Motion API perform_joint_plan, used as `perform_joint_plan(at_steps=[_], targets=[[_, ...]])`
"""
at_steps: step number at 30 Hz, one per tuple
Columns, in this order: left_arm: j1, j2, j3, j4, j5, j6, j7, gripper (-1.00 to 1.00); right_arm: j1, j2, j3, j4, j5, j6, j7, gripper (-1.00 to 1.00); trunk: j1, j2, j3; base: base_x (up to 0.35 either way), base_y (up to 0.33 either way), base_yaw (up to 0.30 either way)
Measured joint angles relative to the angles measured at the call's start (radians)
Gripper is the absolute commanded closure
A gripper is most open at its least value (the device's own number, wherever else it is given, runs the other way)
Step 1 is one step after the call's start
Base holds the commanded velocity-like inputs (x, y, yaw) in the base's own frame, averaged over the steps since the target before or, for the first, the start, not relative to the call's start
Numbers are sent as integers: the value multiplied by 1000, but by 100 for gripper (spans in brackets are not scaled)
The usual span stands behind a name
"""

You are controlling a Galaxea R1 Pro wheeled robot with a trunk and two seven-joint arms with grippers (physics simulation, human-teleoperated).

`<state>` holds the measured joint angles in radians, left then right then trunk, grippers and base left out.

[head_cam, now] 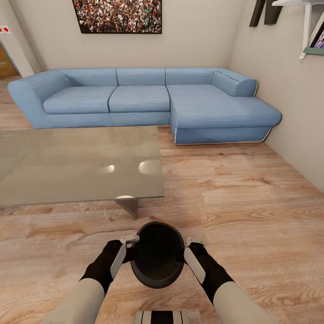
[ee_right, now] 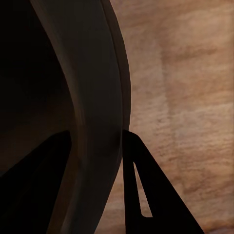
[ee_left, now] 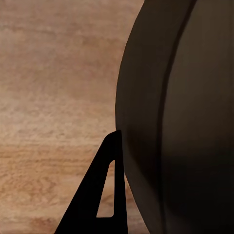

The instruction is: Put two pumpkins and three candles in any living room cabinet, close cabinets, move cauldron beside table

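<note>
Robot base: a white-and-black striped part (head_cam: 163, 317) shows at the lower edge of the head view, between the two forearms.
Arms: both run forward with white forearms and black wrists, one on each side of the pot.
Cauldron: the small round black pot with a wide mouth and bulging belly (head_cam: 158, 260) is held above the floor in front of the trunk, its dark mouth turned up toward the head camera.
Left gripper: the left gripper (head_cam: 129, 243) meets the pot's left rim; in the left wrist view one black finger (ee_left: 100, 197) lies against the curved outer wall (ee_left: 180, 122). The other finger is hidden, probably inside the mouth, so the jaws appear clamped on the rim.
Right gripper: the right gripper (head_cam: 191, 246) meets the right rim. In the right wrist view one finger (ee_right: 146, 195) sits outside the wall (ee_right: 92, 112) and a second dark finger shape (ee_right: 34, 180) sits inside, so the jaws straddle and grip the rim.
Floor: light-brown wood planks (head_cam: 252, 198) lie beneath the pot and spread to the walls.
Table: the large low rectangular coffee table with a glossy grey-beige top (head_cam: 76, 164) stands ahead and to the left; one angled grey leg (head_cam: 129, 207) shows at its near corner, near the pot but apart from it.
Sofa: a blue L-shaped fabric sofa (head_cam: 144, 101) sits beyond the table against the back wall, its chaise at the right.
Wall picture: a dark-framed crowd photograph (head_cam: 118, 15) hangs above the sofa.
Right wall: a white shelf bracket (head_cam: 310, 27) is mounted high up.
</note>
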<state>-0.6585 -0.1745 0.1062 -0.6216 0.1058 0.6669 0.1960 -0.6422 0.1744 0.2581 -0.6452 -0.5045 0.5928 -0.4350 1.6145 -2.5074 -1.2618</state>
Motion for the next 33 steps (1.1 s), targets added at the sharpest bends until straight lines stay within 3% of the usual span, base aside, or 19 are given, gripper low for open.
perform_joint_plan(at_steps=[21, 26, 33], targets=[[0, 0, 0, 0, 0, 0, 0, 100, 0, 0, 0, 0, 0, 0, 0, 100, 0, 0, 0, 0, 0, 0], [0, 0, 0, 0, 0, 0, 0, 100, 0, 0, 0, 0, -1, 0, 0, 100, 2, -1, -19, 0, 0, 0], [0, 0, 0, 0, 0, 0, 0, 100, 0, 0, 0, 0, -1, 0, 0, 100, 2, -1, -19, 0, 0, 0]])
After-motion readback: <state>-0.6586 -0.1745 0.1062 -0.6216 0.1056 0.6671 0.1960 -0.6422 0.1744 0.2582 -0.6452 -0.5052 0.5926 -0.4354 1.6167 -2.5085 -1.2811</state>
